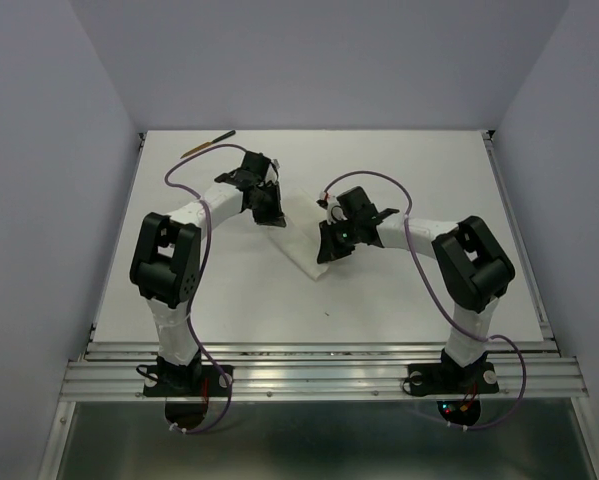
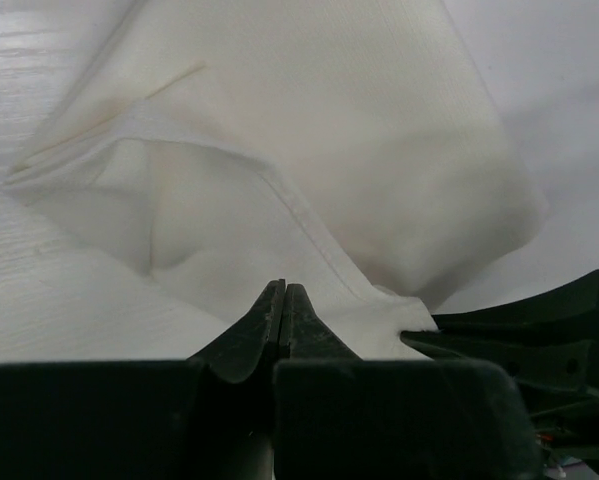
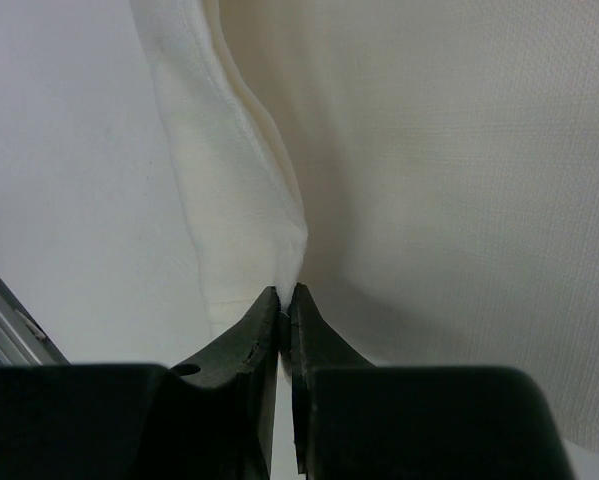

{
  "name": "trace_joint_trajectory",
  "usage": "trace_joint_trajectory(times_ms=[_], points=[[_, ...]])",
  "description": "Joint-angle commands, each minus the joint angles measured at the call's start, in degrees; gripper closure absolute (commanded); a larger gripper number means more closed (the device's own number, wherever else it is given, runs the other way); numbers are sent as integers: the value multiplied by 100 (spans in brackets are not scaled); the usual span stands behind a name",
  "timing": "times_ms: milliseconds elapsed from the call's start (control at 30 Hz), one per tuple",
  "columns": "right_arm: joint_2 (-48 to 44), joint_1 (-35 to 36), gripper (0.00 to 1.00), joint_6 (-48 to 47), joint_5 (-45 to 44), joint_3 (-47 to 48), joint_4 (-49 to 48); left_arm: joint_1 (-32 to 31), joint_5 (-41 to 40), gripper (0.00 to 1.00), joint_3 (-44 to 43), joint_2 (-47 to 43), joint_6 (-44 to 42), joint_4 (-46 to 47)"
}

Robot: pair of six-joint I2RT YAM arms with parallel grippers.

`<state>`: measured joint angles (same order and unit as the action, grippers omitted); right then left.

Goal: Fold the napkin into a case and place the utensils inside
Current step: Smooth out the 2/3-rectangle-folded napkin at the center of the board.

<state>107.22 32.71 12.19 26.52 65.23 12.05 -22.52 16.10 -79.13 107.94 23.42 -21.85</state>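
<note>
Napkin point(image 3: 429, 150) is pinched by right tool point(image 3: 284, 292), left tool point(image 2: 282, 288) clenched; utensils point(image 1: 209, 143) appear only overhead.

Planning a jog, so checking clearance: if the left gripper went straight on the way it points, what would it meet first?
The napkin: the shut left gripper has its tips right at the cloth's folded hem, so it would press into that fold almost at once, though depth is hard to judge.
</note>
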Motion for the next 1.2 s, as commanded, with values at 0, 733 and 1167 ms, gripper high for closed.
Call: trace_joint_trajectory(times_ms=[0,733,1167], points=[[36,-54,99,-120,125,262,16,-77,393,100,-23,69,-197,137],[159,-160,99,-137,29,315,43,-112,148,100,-260,737,-189,110],[414,-212,99,-305,90,578,333,-112,-881,100,-234,-36,119,243]])
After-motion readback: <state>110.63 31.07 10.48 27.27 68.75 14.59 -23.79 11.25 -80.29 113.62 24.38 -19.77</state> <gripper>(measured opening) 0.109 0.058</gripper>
